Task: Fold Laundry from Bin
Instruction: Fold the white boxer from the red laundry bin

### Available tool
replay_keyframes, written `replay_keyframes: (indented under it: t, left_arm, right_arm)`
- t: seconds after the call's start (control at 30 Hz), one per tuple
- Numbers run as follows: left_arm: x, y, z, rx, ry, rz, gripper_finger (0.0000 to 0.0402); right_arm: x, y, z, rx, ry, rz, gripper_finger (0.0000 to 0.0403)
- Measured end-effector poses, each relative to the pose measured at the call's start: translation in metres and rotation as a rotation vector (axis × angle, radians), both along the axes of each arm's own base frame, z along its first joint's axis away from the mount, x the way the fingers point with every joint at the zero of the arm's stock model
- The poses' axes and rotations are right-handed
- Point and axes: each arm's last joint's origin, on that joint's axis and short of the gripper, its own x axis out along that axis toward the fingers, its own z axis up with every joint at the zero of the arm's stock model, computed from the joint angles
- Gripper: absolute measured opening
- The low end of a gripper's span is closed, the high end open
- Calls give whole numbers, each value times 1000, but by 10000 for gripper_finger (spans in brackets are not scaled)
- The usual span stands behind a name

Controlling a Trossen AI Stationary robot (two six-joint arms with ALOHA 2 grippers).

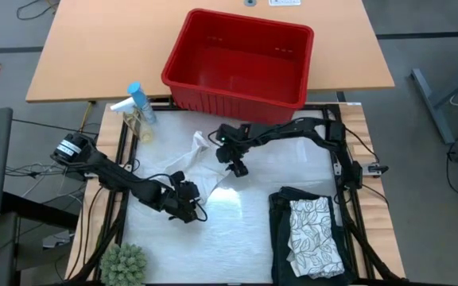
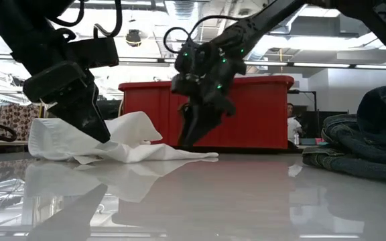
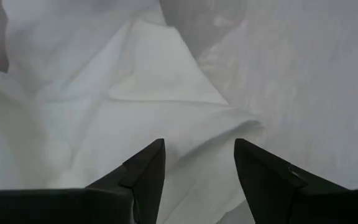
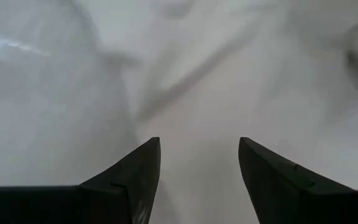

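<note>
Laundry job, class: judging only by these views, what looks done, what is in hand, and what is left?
Done: the bin looks empty; the leaf-patterned cloth lies folded on the dark garment.
In hand: the left gripper and right gripper, both open, are at the white cloth.
Left: folding that crumpled cloth.

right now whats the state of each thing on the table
red slotted plastic bin: upright, looks empty
small plain whitish cloth: rumpled, unfolded, lying between both claws
large dark blackish-green garment: folded, lying flat
white-grey leaf-patterned cloth: folded, stacked on the dark garment
left claw: open, low over the whitish cloth
right claw: open, low at the whitish cloth's other side
spray bottle: standing upright
</note>
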Motion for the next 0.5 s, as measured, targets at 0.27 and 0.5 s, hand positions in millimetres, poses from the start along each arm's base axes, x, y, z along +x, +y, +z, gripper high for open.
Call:
replay_keyframes:
  t: [0.27,0.5]
  left_arm:
    - [-1,4,-2,32,32,4,144]
    - [1,13,-2,89,56,-8,72]
  right_arm:
    - [3,-2,-18,9,31,-53,189]
    - [3,-1,-20,20,44,-53,156]
